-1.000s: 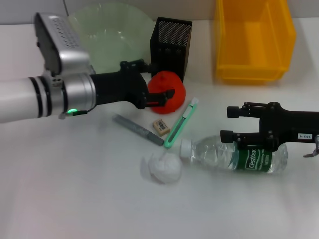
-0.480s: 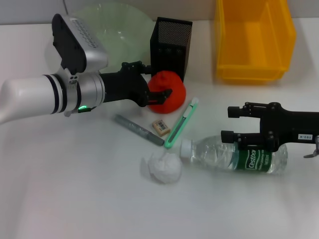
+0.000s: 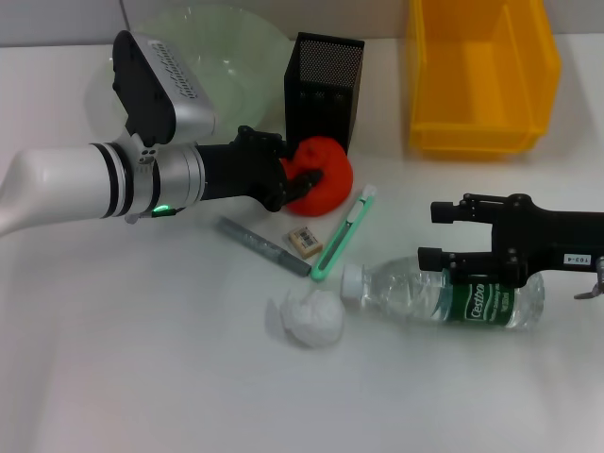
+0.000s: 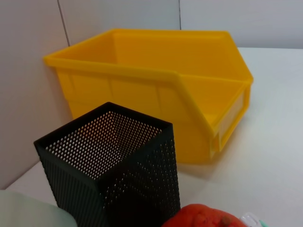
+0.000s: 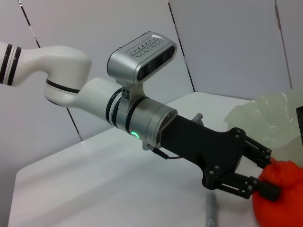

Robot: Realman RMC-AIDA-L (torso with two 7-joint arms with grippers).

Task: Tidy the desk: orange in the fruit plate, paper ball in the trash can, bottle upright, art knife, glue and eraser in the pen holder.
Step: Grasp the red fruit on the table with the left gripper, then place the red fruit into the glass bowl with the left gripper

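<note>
your left gripper [image 3: 300,176] is still closing on the orange [image 3: 321,176], which sits on the desk just in front of the pen holder [image 3: 323,87], with the pale green fruit plate [image 3: 212,66] behind the arm; in the right wrist view the fingers [image 5: 255,189] press into the fruit's side. lift straight up first, because the pen holder stands touching or nearly touching the orange and a sideways drag would likely tip it. once clear, carry it back over the plate's rim, lower it, and only then let go, so it doesn't roll. your right gripper [image 3: 436,234] hangs parted above the lying bottle [image 3: 444,293]; leave it parked
</note>
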